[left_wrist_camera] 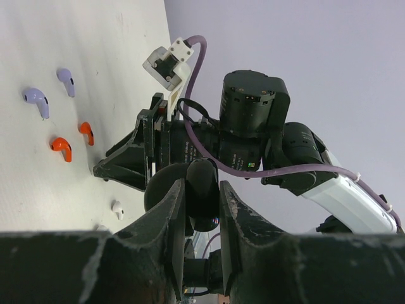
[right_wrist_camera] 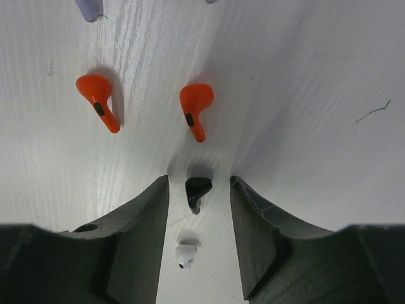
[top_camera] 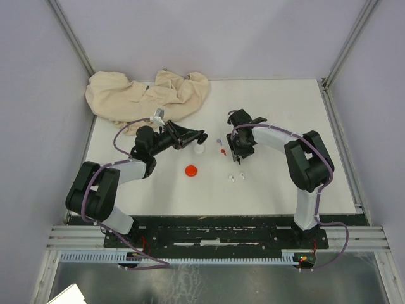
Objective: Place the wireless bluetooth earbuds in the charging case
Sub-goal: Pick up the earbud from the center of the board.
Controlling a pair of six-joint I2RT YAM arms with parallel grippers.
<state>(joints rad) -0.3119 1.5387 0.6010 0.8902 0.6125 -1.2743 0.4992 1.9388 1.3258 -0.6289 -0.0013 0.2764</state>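
My left gripper (top_camera: 201,135) (left_wrist_camera: 202,183) is shut on a black rounded charging case (left_wrist_camera: 204,190) and holds it above the table, tilted towards the right arm. My right gripper (top_camera: 239,157) (right_wrist_camera: 199,180) is open and points down at the table. A black earbud (right_wrist_camera: 197,190) lies between its fingertips, untouched, and a white earbud (right_wrist_camera: 185,254) lies nearer the palm. Two red earbuds (right_wrist_camera: 98,101) (right_wrist_camera: 195,107) lie just beyond the fingertips, with a purple earbud (right_wrist_camera: 88,7) farther off. The left wrist view shows both purple earbuds (left_wrist_camera: 37,101) (left_wrist_camera: 66,81).
A red round case (top_camera: 191,170) lies in front of the left gripper and a white case (top_camera: 199,150) lies just under it. Two white earbuds (top_camera: 236,177) lie near the right gripper. A beige cloth (top_camera: 149,95) is heaped at the back left.
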